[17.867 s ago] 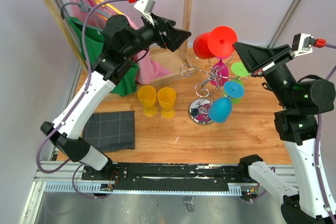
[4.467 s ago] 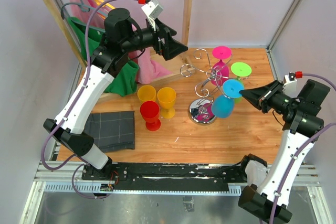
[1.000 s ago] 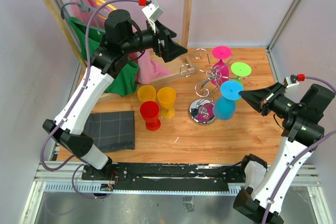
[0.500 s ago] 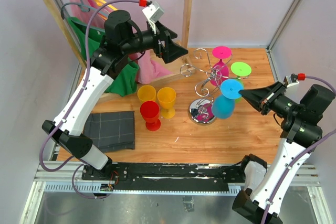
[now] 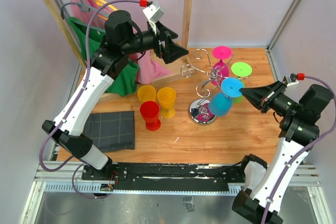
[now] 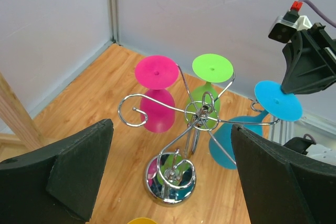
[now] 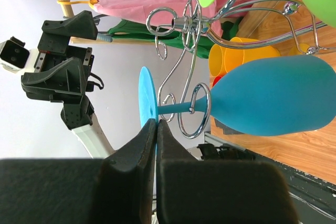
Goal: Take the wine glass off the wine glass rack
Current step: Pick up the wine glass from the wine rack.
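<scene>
Blue wine glass [image 7: 273, 98] | right wrist: right claw [image 7: 156, 122] pinches foot | overhead: unclear

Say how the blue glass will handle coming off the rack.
The blue glass looks plastic: probably light, not brittle. Pinched at its thin foot rim by the right gripper, it may swing or slip. Its stem sits in a rack loop and could snag.

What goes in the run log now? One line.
left gripper open, facing wine glass rack | right gripper shut on blue wine glass foot | glass hanging
</scene>
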Controlling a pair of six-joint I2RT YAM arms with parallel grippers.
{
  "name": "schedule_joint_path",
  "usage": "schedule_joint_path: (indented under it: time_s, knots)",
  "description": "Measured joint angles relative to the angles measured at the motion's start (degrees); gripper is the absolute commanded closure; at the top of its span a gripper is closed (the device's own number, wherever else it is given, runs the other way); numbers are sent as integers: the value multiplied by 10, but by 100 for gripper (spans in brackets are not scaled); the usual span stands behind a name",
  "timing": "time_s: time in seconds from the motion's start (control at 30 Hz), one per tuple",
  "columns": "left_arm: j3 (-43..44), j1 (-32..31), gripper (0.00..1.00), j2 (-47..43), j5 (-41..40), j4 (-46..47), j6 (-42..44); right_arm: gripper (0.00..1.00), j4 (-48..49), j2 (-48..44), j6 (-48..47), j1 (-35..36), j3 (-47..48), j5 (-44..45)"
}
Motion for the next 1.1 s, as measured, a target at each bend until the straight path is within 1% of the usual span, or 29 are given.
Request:
schedule_joint_path:
  time_s: [0.33, 0.9, 1.1]
  knots:
    - [0, -1, 1, 0, 0, 0, 0, 99, 57, -15, 42, 0, -26, 11]
    - [0, -8, 1, -12, -2, 0, 0, 99, 98, -28, 74, 1, -49, 41]
    - [0, -18, 1, -13, -5, 0, 0, 99, 120, -28, 90, 24, -59, 63]
